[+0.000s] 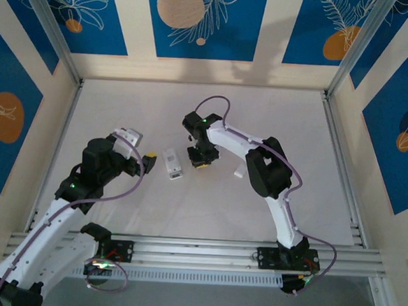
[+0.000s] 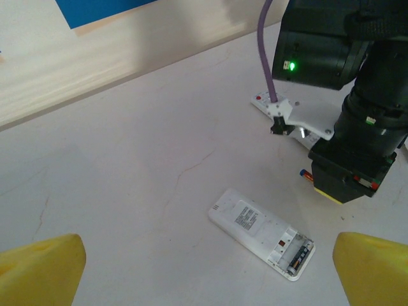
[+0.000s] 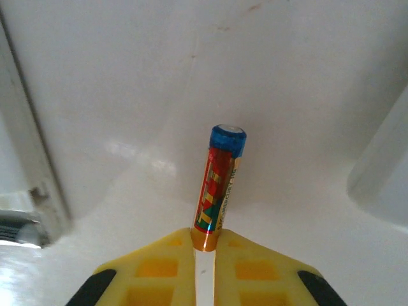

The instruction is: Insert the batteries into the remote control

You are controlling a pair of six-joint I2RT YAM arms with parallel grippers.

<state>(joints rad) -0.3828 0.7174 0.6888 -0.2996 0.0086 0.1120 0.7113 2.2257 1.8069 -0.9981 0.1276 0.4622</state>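
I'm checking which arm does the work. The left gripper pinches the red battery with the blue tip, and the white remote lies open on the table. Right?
Not the left. The right gripper pinches the red battery, as the right wrist view shows; the left gripper stands open, holding nothing. The white remote does lie open on the table.

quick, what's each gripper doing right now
Left gripper: open wide, holding nothing.
Right gripper: shut on a battery, pinched by its lower end.
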